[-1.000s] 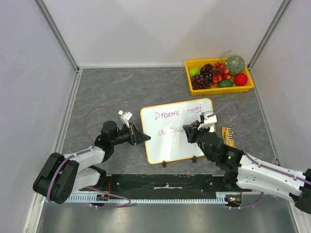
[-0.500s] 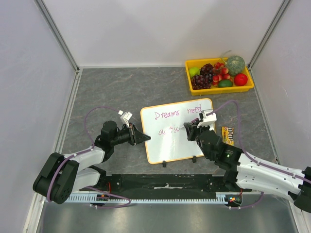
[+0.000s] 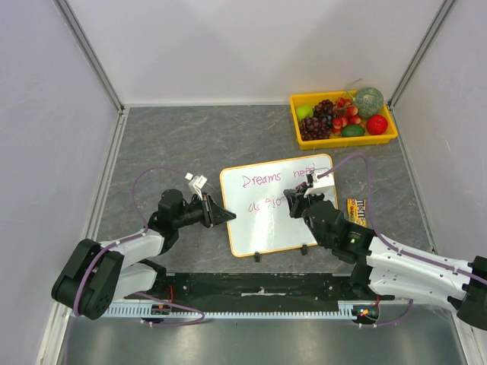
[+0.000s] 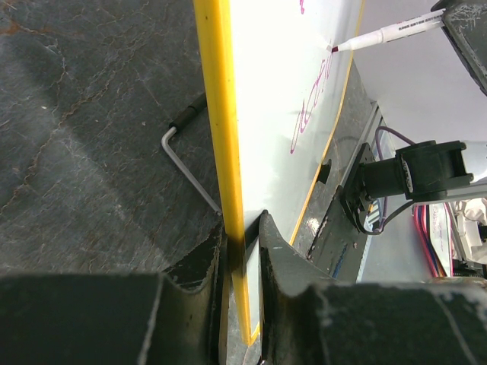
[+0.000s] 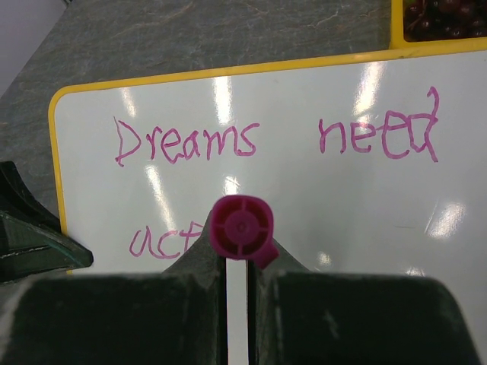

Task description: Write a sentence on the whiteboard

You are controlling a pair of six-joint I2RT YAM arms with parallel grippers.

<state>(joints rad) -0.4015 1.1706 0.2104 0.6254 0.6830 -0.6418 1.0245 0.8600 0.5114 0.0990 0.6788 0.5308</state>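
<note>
At the left edge of the whiteboard (image 3: pixel 262 228), which sits on the table (image 3: pixel 175 137) between both arms, the left gripper (image 3: pixel 227 216) pinches its frame. Over the whiteboard's right half, the right gripper (image 5: pixel 237 258) squeezes a pink marker (image 5: pixel 242 227), its tip touching the board.

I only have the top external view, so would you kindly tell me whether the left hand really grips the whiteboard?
Observer: Yes; the left wrist view shows the left hand clamped on the thin orange frame of the rectangular white whiteboard, a finger on each face.
Operator: Thanks. What does the other one hold?
Observer: The right wrist view shows the right hand shut on a marker with a magenta end cap.
Operator: Is its tip on the board?
Observer: In the left wrist view it appears to touch the white surface.
</note>
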